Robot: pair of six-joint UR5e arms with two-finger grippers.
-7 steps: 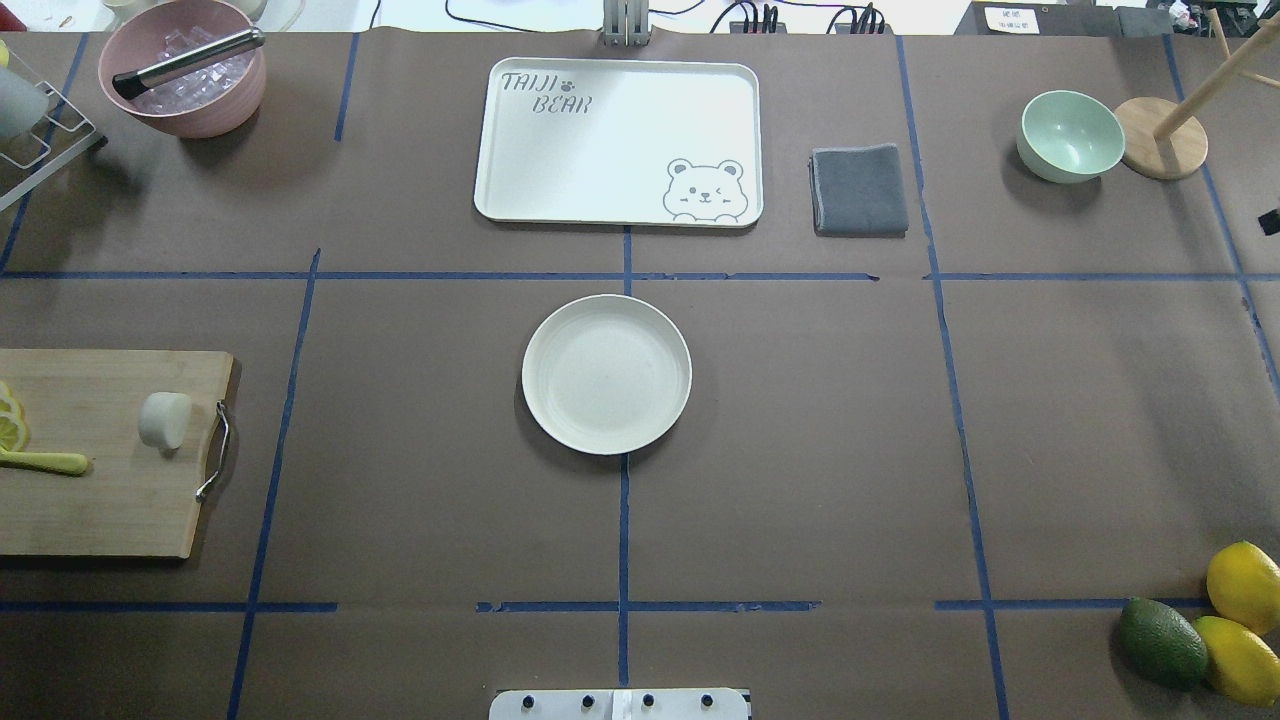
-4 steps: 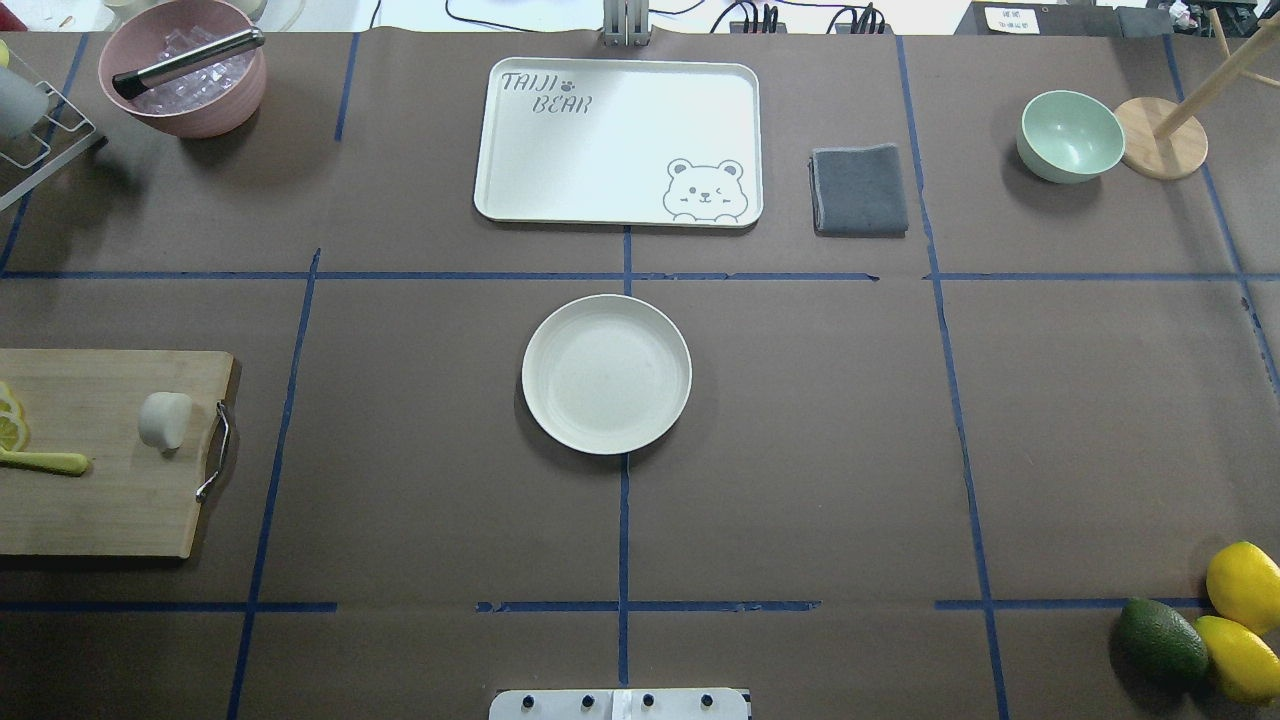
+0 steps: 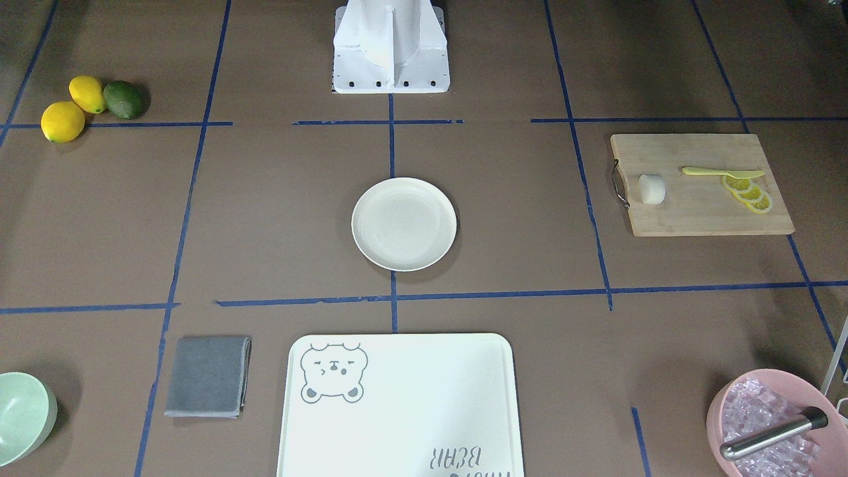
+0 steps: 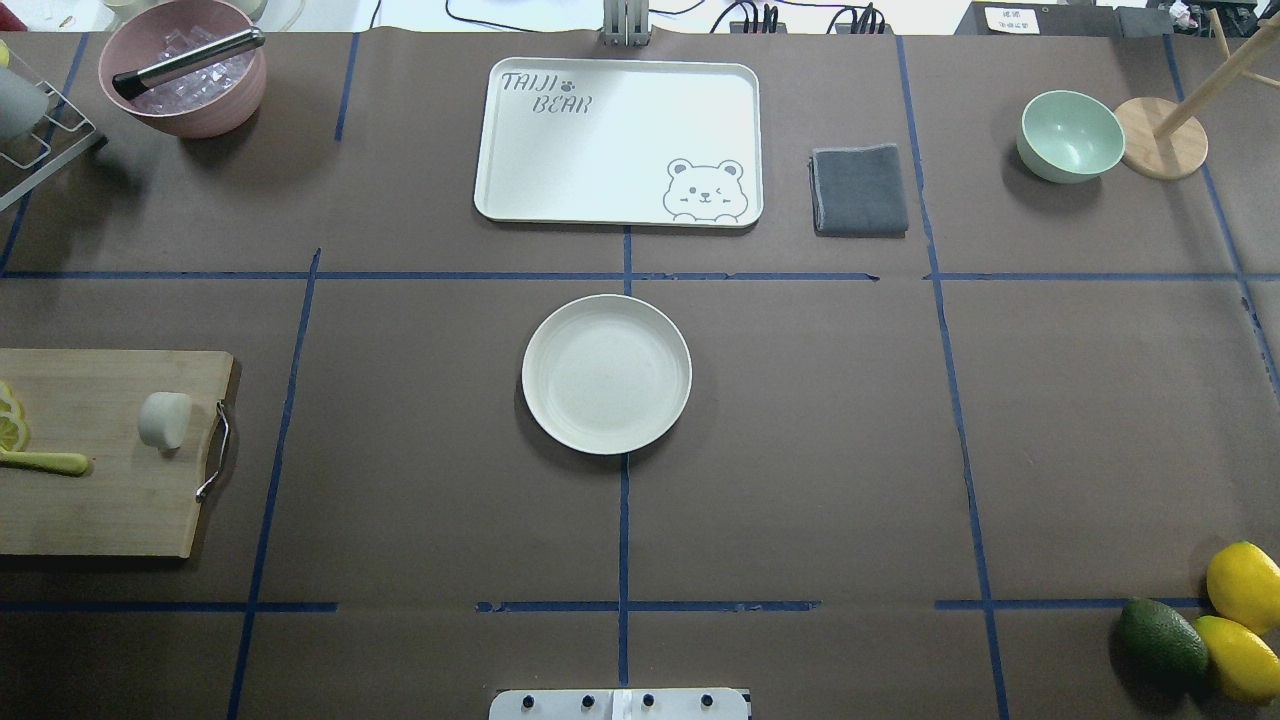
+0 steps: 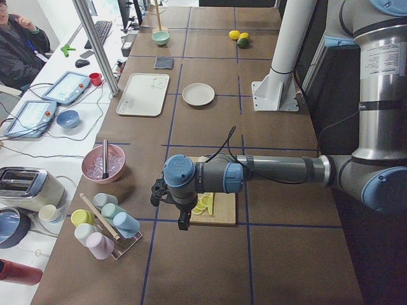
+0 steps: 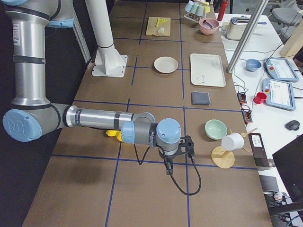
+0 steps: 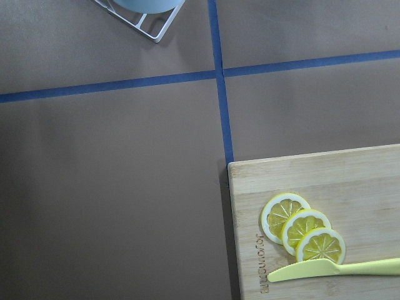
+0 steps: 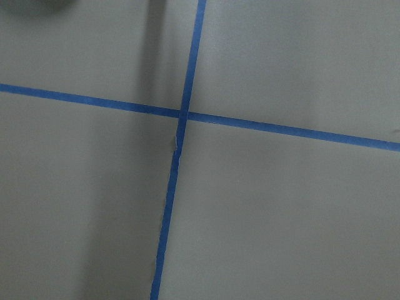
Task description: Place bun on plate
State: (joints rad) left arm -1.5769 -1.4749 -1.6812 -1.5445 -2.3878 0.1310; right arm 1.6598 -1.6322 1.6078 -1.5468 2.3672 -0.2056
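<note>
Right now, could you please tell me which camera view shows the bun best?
Overhead exterior: the bun lies unobstructed on the cutting board. Front-facing shows it similarly, slightly smaller; exterior right shows a distant speck; exterior left and both wrist views miss it.

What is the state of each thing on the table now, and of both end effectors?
bun, on the cutting board, not gripped.
plate, empty.
bear tray, empty.
pink bowl, holds ice and a metal tool.
green bowl, empty.
grey cloth, folded.
left end effector, open.
right end effector, open.
</note>
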